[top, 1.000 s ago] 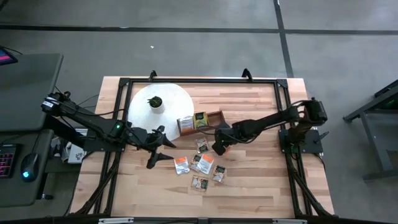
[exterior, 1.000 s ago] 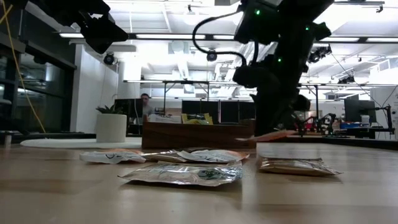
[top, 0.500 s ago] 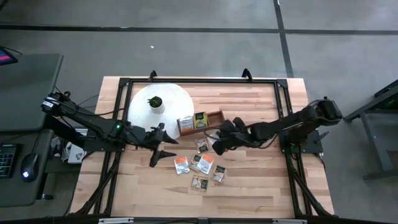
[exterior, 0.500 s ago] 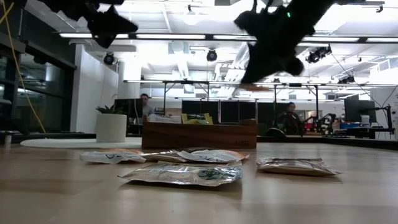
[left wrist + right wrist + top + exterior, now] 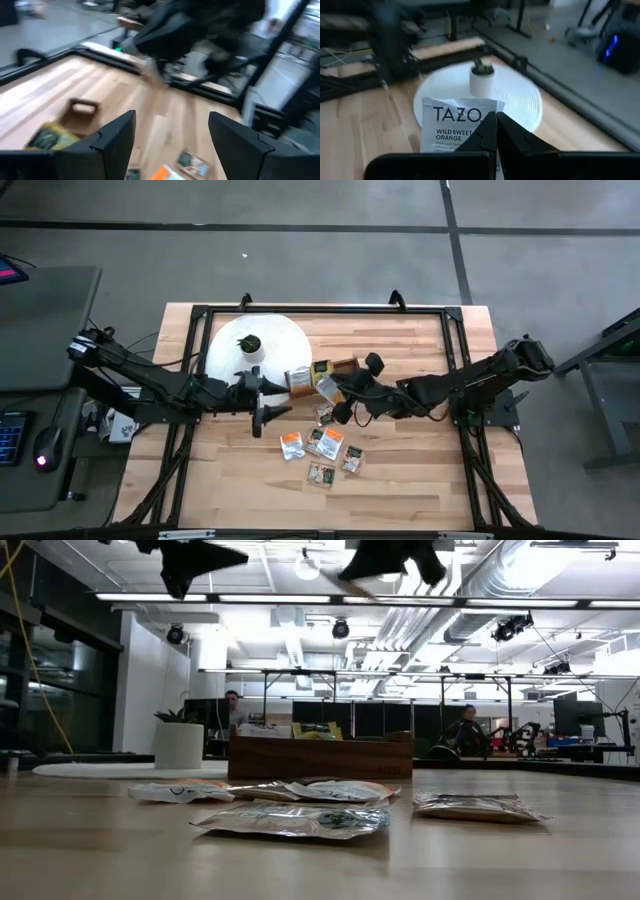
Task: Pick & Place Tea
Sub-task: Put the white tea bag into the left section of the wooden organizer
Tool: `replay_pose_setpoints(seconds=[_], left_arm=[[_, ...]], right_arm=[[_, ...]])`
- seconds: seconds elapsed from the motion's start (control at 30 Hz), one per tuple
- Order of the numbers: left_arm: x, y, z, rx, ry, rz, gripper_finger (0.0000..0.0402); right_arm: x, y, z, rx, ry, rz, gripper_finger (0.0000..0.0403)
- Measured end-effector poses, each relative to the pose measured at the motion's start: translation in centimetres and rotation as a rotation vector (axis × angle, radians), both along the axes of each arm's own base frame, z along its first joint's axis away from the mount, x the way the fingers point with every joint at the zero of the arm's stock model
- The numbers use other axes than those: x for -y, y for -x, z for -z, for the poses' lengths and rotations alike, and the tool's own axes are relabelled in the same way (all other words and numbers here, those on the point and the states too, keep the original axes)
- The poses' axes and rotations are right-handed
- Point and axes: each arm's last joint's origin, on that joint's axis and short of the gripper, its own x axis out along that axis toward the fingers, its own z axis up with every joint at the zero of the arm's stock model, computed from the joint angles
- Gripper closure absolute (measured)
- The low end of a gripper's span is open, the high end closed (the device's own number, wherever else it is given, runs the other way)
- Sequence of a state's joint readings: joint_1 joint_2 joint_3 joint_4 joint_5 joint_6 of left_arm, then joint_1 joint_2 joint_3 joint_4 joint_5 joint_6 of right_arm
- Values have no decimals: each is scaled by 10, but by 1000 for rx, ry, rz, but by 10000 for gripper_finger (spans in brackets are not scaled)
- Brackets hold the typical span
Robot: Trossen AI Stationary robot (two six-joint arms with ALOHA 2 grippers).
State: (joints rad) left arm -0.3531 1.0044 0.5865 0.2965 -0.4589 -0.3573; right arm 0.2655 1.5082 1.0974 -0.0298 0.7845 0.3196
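Right gripper point(image 5: 333, 388) is raised off the table, above the wooden box point(image 5: 322, 372). Its jaws are closed tight on one tea sachet point(image 5: 456, 131); the right wrist view shows the two fingers point(image 5: 487, 135) pinching the sachet's near edge, with the white face and its "TAZO Wild Sweet Orange" print standing clear beyond the fingertips. From overhead the held sachet point(image 5: 327, 388) appears as a pale square at the gripper's tip, just beside the box.

Left gripper point(image 5: 268, 395) is also in the air, near the box's other end and close to the white round disc point(image 5: 255, 350). Jaws spread wide, nothing between them; the left wrist view shows both fingers point(image 5: 112, 140) apart with the table point(image 5: 165, 120) and loose sachets visible through the gap.

Remaining loose sachets point(image 5: 322, 445) lie flat in a cluster on the table point(image 5: 420, 460), on the near side of the box, well below both grippers. A few sachets point(image 5: 312, 374) already sit in the box. The low view shows the cluster point(image 5: 295, 818) lying in front of the box point(image 5: 320, 755).
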Motion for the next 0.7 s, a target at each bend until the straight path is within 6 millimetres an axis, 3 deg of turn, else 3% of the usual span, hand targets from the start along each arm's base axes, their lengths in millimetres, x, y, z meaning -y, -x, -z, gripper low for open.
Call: replay_pose_setpoints(seconds=[0.17,0.33,0.7], left_arm=[[-4,-2,4,2,64,-158,154],[-9,-7,4,28,122,-189,154],[-11,-29,3,161,141,-81,154]], right_arm=[[-3,-5,-29,11,101,-26,403],[-4,-9,-50,34,143,-54,403],[-10,-28,-48,-4,186,-87,403]])
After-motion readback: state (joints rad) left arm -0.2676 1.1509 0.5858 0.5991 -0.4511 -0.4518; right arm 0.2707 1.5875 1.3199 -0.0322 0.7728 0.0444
